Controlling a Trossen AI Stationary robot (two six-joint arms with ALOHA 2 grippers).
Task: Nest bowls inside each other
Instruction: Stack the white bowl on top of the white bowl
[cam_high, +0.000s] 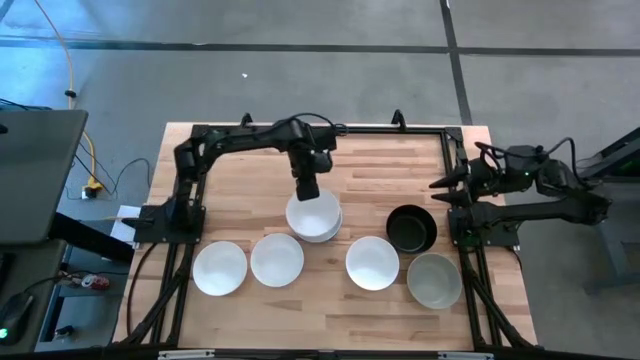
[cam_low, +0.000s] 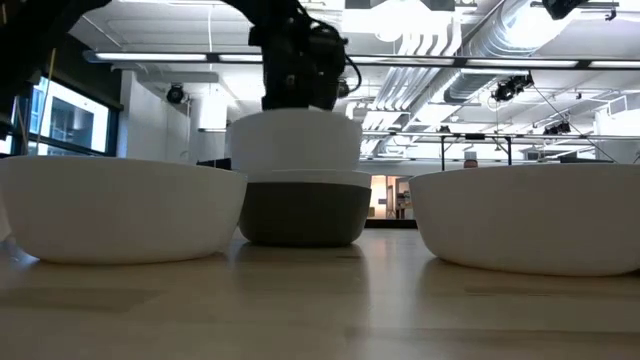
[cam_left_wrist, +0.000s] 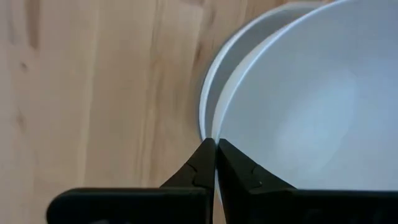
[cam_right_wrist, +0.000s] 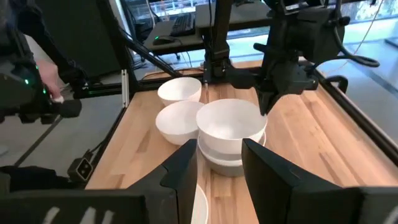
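My left gripper (cam_high: 307, 188) stands over the table's middle, shut on a white bowl (cam_high: 313, 213). That bowl is held just above a stack: a second white bowl (cam_right_wrist: 231, 151) in a grey bowl (cam_low: 303, 212) that stands on the table. Three more white bowls (cam_high: 220, 268) (cam_high: 277, 259) (cam_high: 372, 263) and a pale grey bowl (cam_high: 434, 280) stand in a row along the near side. A black bowl (cam_high: 411, 228) stands right of the stack. My right gripper (cam_high: 441, 192) waits open at the table's right edge, touching nothing. My left gripper pinches the white bowl's rim (cam_left_wrist: 215, 132) on its far side, one finger inside the bowl and one outside. The fingers come from above, pointing down. The bowl (cam_low: 295, 140) stays upright with its whole side above the stack.
Black frame rails (cam_high: 400, 128) run along the far edge and both sides of the table. Bare wood lies between the stack and the far rail. In the right wrist view a person's hand (cam_right_wrist: 53, 87) shows beyond the table's left side.
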